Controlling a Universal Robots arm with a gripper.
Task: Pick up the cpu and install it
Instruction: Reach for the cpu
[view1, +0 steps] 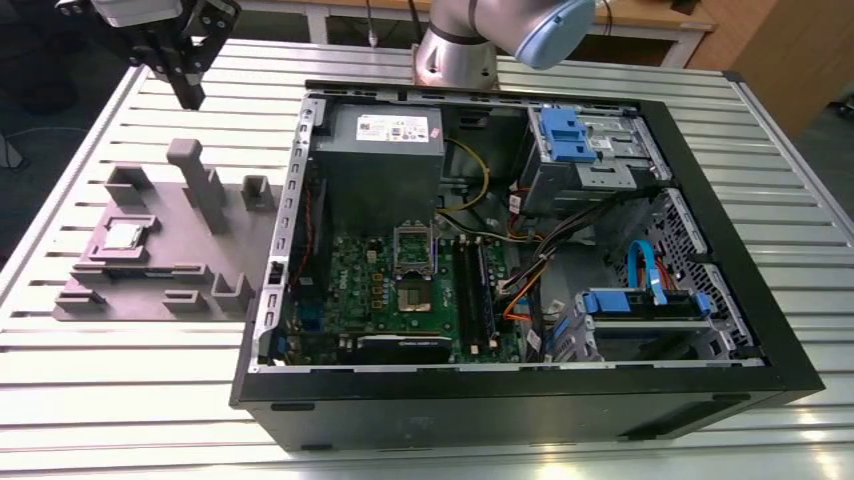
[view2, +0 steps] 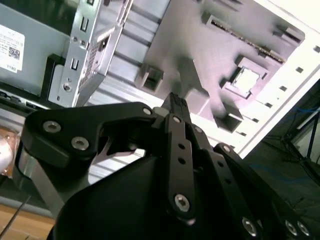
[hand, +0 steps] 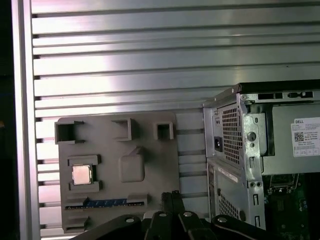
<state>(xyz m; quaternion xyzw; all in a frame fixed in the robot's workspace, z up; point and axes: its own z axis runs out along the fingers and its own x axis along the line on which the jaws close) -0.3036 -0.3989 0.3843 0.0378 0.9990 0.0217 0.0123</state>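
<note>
Slatted aluminium bench (view1: 134, 340) carries a grey fixture plate (view1: 174, 275) beside an open computer case (view1: 534, 400). The cpu (view1: 124, 235) sits in a square recess of that plate, well apart from the gripper (view1: 191, 98). The gripper hangs above, at the exterior view's upper left, its fingers closed together and holding nothing. A white printed label (view1: 396, 127) marks the power supply.

I look over a slatted metal surface (view1: 134, 370) carrying an open black computer case (view1: 534, 405), laid on its side toward the edge at the exterior view's right. Inside it sit a green motherboard (view1: 354, 285), a grey power supply (view1: 380, 170) and blue drive brackets (view1: 567, 135). A grey fixture block (view1: 200, 250) lies just beside the case, near the opposite edge.
</note>
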